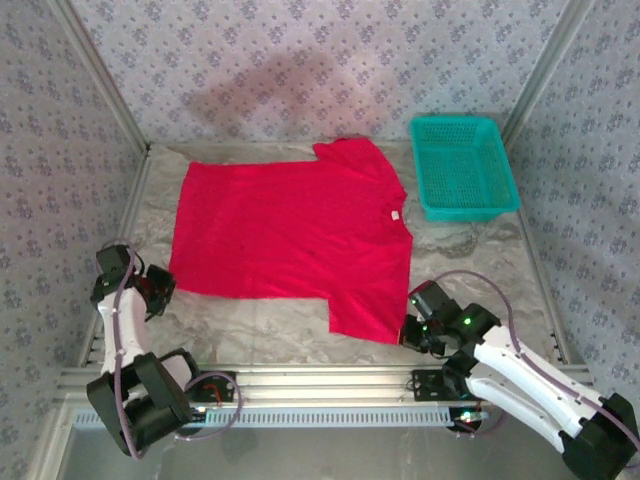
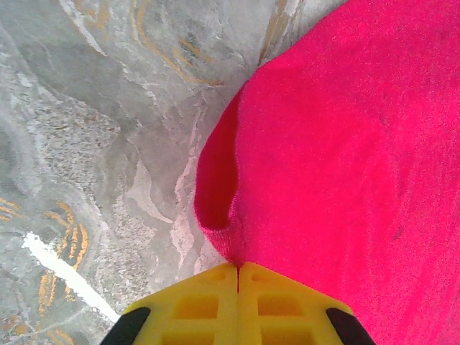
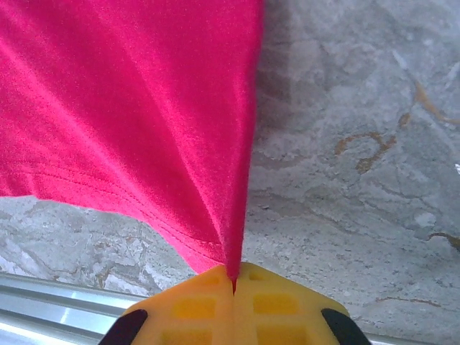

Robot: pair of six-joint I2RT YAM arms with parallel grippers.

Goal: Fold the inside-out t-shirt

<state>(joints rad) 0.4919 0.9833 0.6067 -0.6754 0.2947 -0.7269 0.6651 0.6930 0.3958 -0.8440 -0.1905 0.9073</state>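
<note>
Marbled table (image 1: 260, 322): shirt (image 1: 280, 230) lay flat, long axis left-right, stretching away from left gripper (image 1: 165, 283) pinching its near-left corner and right gripper (image 1: 408, 325) pinching its near-right sleeve.

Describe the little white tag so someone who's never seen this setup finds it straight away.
A red t-shirt lies spread flat across the marbled grey table. On its side facing the teal basket, by the neckline, sits the tag: a tiny white patch, the only thing not red on the cloth.
</note>
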